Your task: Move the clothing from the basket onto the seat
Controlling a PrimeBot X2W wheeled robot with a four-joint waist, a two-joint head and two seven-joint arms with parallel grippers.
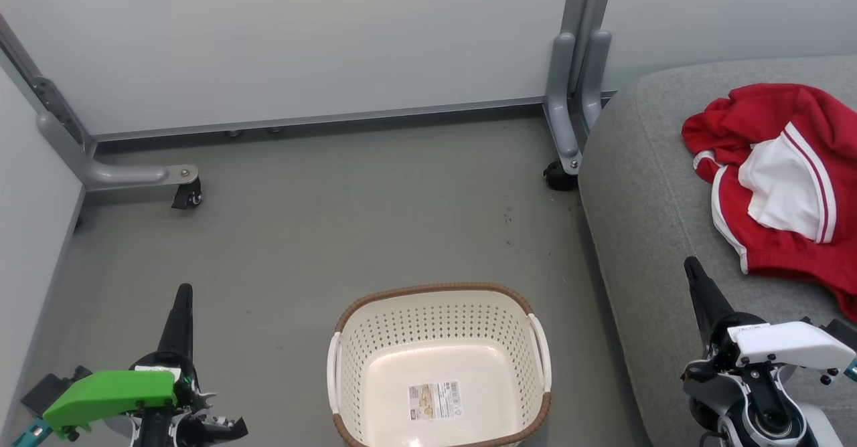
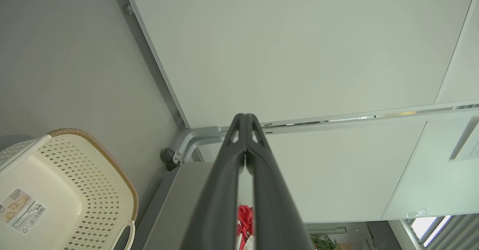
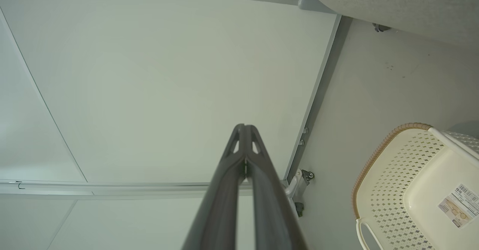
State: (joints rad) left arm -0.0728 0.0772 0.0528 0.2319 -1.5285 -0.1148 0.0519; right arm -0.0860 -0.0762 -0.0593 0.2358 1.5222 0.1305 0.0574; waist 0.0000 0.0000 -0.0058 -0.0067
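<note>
Clothing (image 1: pixel 783 186), red and white, is lying on seat (image 1: pixel 643 233). Basket (image 1: pixel 428 330) label (image 1: pixel 434 400) is showing barcode, print unreadable. Left gripper (image 1: pixel 183 291) and right gripper (image 1: pixel 689 264) are resting closed, empty.

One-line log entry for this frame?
basket: empty | clothing: on seat | left claw: shut, empty | right claw: shut, empty | task: looks not started

The head camera looks steeply down from above on the floor (image 1: pixel 335 219), basket (image 1: pixel 428 320) and seat (image 1: pixel 643 199), while both wrist cameras, held low, face the wall panels (image 2: pixel 299 55), each catching the same basket in a bottom corner.
</note>
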